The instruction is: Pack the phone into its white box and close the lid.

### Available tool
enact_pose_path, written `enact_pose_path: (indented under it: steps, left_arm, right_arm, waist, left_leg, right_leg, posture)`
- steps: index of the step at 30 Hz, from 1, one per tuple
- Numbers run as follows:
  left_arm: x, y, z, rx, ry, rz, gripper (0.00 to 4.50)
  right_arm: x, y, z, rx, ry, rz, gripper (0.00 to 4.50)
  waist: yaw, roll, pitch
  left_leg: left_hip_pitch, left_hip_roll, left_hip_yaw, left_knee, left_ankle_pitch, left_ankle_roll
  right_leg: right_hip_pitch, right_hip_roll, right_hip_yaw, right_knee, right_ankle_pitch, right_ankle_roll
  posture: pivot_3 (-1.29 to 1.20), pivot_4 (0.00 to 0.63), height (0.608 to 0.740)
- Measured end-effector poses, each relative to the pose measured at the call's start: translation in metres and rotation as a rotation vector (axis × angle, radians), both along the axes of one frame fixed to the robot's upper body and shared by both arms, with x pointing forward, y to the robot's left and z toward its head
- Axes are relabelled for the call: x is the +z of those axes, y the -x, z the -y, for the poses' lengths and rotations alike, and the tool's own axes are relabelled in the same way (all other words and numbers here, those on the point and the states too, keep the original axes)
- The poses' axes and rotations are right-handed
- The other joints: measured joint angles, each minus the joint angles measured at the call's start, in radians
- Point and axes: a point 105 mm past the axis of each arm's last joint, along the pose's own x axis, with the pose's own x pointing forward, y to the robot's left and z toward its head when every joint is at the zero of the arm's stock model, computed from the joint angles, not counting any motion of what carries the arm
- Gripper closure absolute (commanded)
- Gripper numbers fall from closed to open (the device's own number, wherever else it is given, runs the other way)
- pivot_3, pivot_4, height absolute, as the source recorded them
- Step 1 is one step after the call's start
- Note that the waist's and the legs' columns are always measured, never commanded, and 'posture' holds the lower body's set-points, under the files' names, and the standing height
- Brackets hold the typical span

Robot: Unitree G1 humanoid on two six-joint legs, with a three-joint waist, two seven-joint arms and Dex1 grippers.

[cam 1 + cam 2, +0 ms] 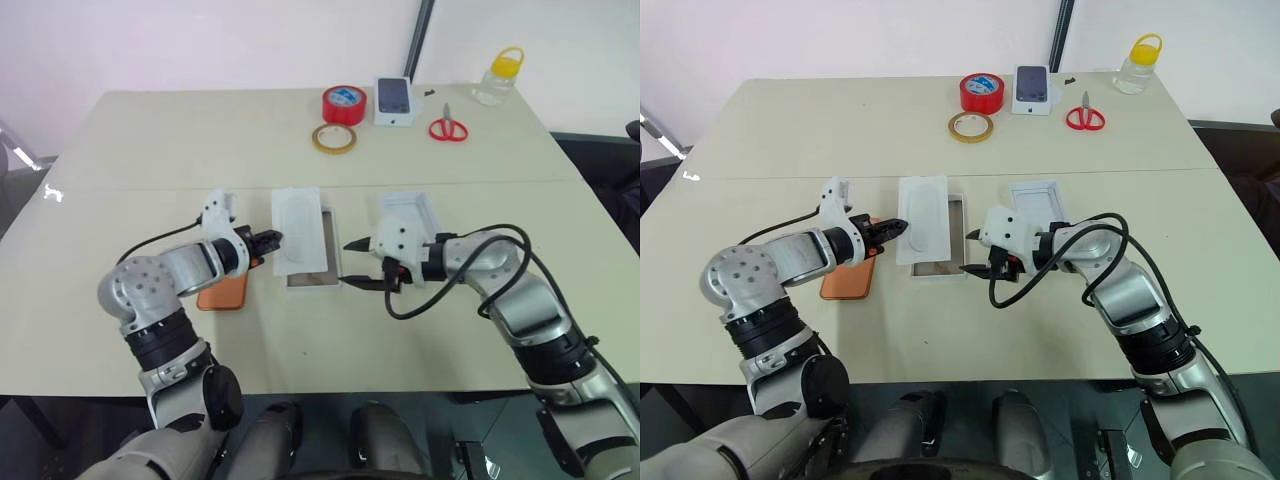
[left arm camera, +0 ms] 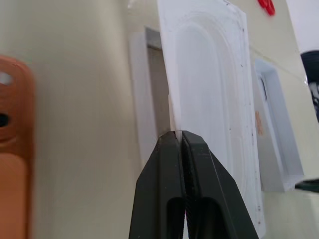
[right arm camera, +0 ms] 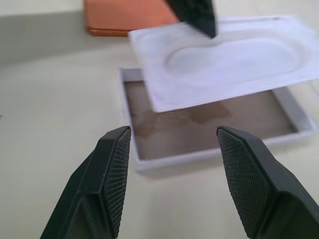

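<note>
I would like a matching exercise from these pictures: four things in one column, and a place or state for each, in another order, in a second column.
Things:
1. phone
2. flat white insert
3. lid
4. right tool

Places or states:
A. lying partly over the white box
B. open, with nothing between its fingers
C. on the table, hollow side up, on the robot's right
D. flat on the table under the left arm

Pairs: 1-D, 2-A, 3-C, 4-B

The copper-orange phone [image 1: 847, 276] lies flat, back up, toward my left, nearer the surface's front edge. The white box [image 1: 940, 268] sits open mid-surface, its brownish-grey floor half covered by a tilted white insert. The lid [image 1: 1039, 201] rests hollow-side up just right of it.
</note>
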Motion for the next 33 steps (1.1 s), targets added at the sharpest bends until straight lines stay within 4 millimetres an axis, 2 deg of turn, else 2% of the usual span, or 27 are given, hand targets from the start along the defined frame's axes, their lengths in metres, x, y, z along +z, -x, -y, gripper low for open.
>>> enact_pose_path:
  steps: [5,14,15,16,22,26,29,31,33]
  left_arm:
    - [-0.008,0.003,0.007,-0.008,-0.01,-0.025,4.5]
    - [-0.008,0.005,0.015,-0.023,-0.01,-0.024,4.5]
    - [-0.009,0.005,0.015,-0.024,-0.009,-0.024,3.88]
    - [-0.009,0.005,0.015,-0.025,-0.008,-0.025,3.68]
    - [-0.008,0.006,0.018,-0.028,-0.001,-0.018,0.77]
    - [-0.006,0.007,0.018,-0.029,0.005,-0.006,0.77]
    - [-0.002,0.008,0.015,-0.023,0.022,0.015,0.71]
    - [0.002,0.008,0.009,-0.014,0.028,0.036,0.71]
    - [0.01,0.006,-0.006,0.012,-0.007,0.084,0.71]
  right_arm:
    - [0.002,-0.004,0.006,-0.036,-0.004,0.014,1.65]
    - [0.001,-0.008,0.008,-0.054,-0.007,0.035,1.65]
    - [0.002,-0.008,0.008,-0.054,-0.008,0.037,1.59]
    - [0.002,-0.008,0.007,-0.054,-0.009,0.039,1.59]
    - [0.002,-0.008,0.008,-0.061,-0.012,0.044,1.59]
    - [0.004,-0.01,0.006,-0.079,-0.04,0.045,1.59]
    - [0.008,-0.014,0.0,-0.096,-0.085,0.027,2.45]
    - [0.012,-0.019,-0.004,-0.118,-0.109,0.022,3.39]
    - [0.016,-0.026,-0.011,-0.148,-0.14,0.011,4.42]
  waist:
    - [0.003,0.0,0.0]
    - [0.003,0.0,0.0]
    - [0.003,0.0,0.0]
    - [0.003,0.0,0.0]
    - [0.003,0.0,0.0]
    - [0.002,0.0,0.0]
    - [0.0,0.0,0.0]
    - [0.0,0.0,0.0]
    - [-0.002,0.0,0.0]
  left_leg:
    - [0.0,0.0,0.001,0.0,0.0,0.0]
    - [0.0,0.0,0.001,0.0,0.0,0.0]
    - [0.0,0.0,0.001,0.0,0.0,0.0]
    - [0.0,0.0,0.001,0.0,0.0,0.0]
    - [0.0,0.0,0.001,0.0,0.0,0.0]
    - [0.0,0.0,0.001,0.0,0.0,0.0]
    - [0.0,0.0,0.002,0.0,0.0,0.0]
    - [0.0,0.0,0.002,0.0,0.0,0.0]
    - [0.0,0.001,0.002,-0.001,0.0,0.0]
  right_leg:
    - [0.0,0.0,0.001,0.0,0.0,0.0]
    - [-0.001,0.0,0.001,0.0,0.0,0.0]
    - [-0.001,0.0,0.001,0.0,0.0,0.0]
    - [-0.001,0.0,0.001,0.0,0.0,0.0]
    - [-0.001,0.0,0.001,0.0,0.0,0.0]
    - [-0.001,0.0,0.002,0.0,0.0,0.0]
    - [-0.001,0.001,0.002,0.0,0.0,0.0]
    - [-0.002,0.001,0.003,0.001,0.0,0.0]
    - [-0.003,0.001,0.003,0.001,0.0,0.0]
  posture:
    - [0.0,0.15,0.74]
    - [0.0,0.15,0.74]
    - [0.0,0.15,0.74]
    - [0.0,0.15,0.74]
    - [0.0,0.15,0.74]
    - [0.0,0.15,0.74]
    - [0.0,0.15,0.74]
    - [0.0,0.15,0.74]
    - [0.0,0.15,0.74]
